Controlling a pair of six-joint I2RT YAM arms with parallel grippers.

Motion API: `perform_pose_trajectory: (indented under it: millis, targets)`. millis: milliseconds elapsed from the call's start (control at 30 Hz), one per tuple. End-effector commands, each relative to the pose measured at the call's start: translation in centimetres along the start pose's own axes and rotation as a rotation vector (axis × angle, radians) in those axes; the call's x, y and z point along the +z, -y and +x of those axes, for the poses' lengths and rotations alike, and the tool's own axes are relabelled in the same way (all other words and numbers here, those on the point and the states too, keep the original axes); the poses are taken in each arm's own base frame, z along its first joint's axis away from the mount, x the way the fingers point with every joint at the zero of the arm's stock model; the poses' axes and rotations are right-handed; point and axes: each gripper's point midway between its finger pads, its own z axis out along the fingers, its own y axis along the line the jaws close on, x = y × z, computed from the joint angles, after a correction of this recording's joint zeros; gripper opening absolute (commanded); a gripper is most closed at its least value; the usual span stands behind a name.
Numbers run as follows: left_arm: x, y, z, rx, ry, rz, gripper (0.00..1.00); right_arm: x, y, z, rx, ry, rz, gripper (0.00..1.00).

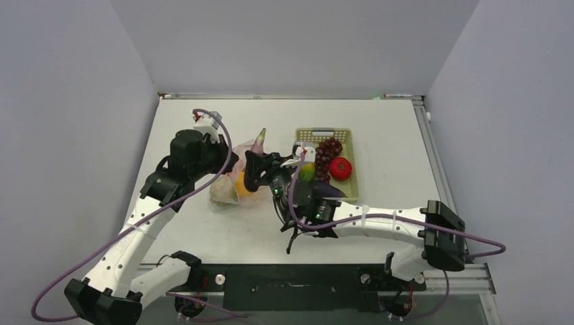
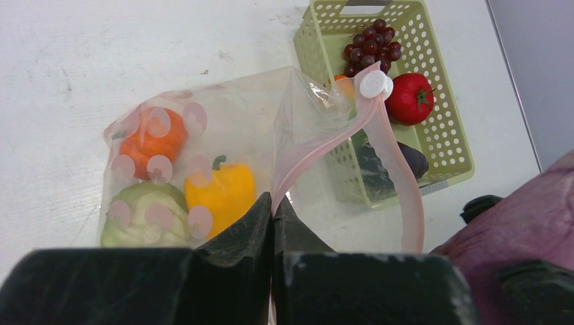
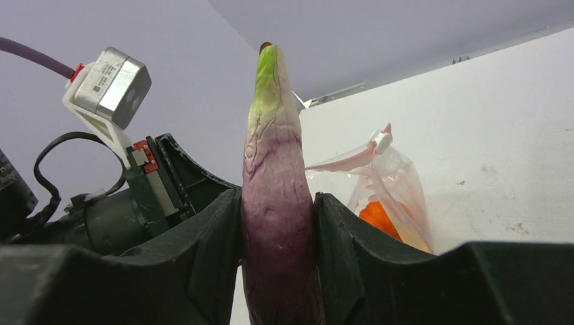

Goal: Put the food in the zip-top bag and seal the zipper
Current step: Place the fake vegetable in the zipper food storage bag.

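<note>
Top view: white table (image 1: 386,135), plain greyish walls (image 1: 68,101), zip-top bag (image 1: 233,188) held up just left of the pale green basket (image 1: 323,131). Left wrist: left gripper (image 2: 273,203) is pinched tight on the bag's pink zipper (image 2: 323,143), basket just behind. Right wrist: right gripper (image 3: 277,223) clamps the purple eggplant (image 3: 274,162) upright, and the sticker (image 3: 108,82) on that silver box (image 3: 125,91) is too small to read.

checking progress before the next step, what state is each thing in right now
zip-top bag: open, yellow pepper, orange piece, green piece inside
zipper: unsealed, strips apart
left pincer: shut on the zipper
right pincer: shut on the eggplant
eggplant: held, not yet bagged
basket: holds grapes, tomato, a dark piece
</note>
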Motion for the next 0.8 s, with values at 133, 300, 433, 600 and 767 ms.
perform_pose_trajectory:
  millis: [133, 300, 433, 600, 767]
  targets:
    - [-0.5, 1.0, -1.7, -0.012, 0.066, 0.05, 0.0, 0.7, 0.3, -0.1, 0.051, 0.145, 0.087, 0.19]
    - [-0.6, 1.0, -1.8, -0.011, 0.069, 0.049, 0.0, 1.1, 0.4, 1.1, 0.02, 0.144, 0.117, 0.21]
    - [-0.6, 0.9, -1.8, -0.012, 0.07, 0.048, 0.0, 1.0, 0.6, 1.9, 0.022, 0.132, 0.119, 0.23]
    - [-0.6, 0.8, -1.9, -0.014, 0.07, 0.046, 0.0, 0.8, 0.3, 3.2, 0.027, 0.106, 0.112, 0.33]
    - [-0.6, 0.7, -1.9, -0.017, 0.072, 0.045, 0.0, 0.7, -0.1, 4.3, 0.032, 0.075, 0.106, 0.45]
